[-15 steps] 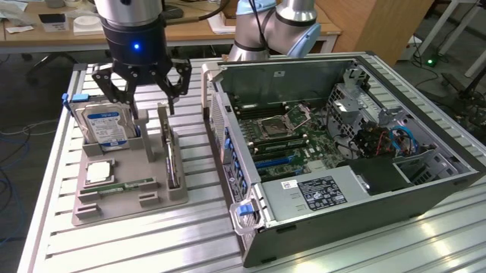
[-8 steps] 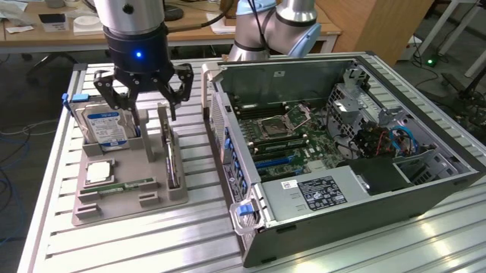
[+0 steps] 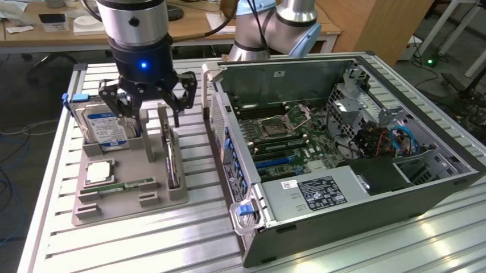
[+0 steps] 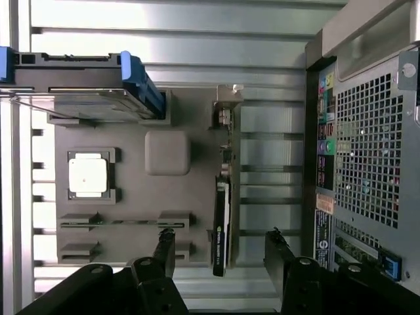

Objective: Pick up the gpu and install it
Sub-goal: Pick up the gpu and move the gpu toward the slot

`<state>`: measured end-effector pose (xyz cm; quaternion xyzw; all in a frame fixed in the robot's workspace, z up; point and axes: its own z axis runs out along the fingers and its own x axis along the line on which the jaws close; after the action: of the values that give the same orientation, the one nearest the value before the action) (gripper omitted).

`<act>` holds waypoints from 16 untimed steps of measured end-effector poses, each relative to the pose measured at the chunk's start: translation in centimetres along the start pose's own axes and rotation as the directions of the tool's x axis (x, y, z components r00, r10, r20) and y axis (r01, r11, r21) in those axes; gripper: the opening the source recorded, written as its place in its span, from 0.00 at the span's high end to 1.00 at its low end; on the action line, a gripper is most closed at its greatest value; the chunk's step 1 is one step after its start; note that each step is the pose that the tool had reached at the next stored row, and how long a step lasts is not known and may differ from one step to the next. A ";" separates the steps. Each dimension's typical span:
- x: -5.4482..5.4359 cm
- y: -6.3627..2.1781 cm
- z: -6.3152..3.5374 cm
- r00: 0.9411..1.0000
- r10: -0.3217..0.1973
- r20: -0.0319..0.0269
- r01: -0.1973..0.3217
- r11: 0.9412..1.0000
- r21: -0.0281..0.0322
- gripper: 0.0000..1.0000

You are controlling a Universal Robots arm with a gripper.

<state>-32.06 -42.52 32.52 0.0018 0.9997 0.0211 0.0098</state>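
Gpu (image 3: 172,156) placement, from your biggest item down: the table (image 3: 114,244) carries the open computer case (image 3: 357,219); beside it the grey tray (image 3: 129,200) holds the gpu on edge, in the slot nearest the case. Your gripper (image 3: 150,118) hangs above it, spread wide, holding nothing.

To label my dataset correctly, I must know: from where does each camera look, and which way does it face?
Exterior view: mounted apart, high up, looking down on the tray, the open computer case, the arm and its open jaws.
Wrist view: on the wrist, facing straight down at the tray; open jaws flank the gpu.
Shared: tray, gpu, hard drive, computer case.
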 end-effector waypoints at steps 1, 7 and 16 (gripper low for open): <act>-0.2 0.00 0.11 1.000 0.000 0.000 0.000 1.000 0.000 0.34; -0.5 -0.24 0.67 1.000 0.000 0.000 0.000 1.000 0.000 0.34; -0.6 -1.37 1.59 1.000 0.000 0.000 0.000 1.000 0.000 0.34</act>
<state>-31.41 -43.82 30.89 0.0018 0.9997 0.0211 0.0098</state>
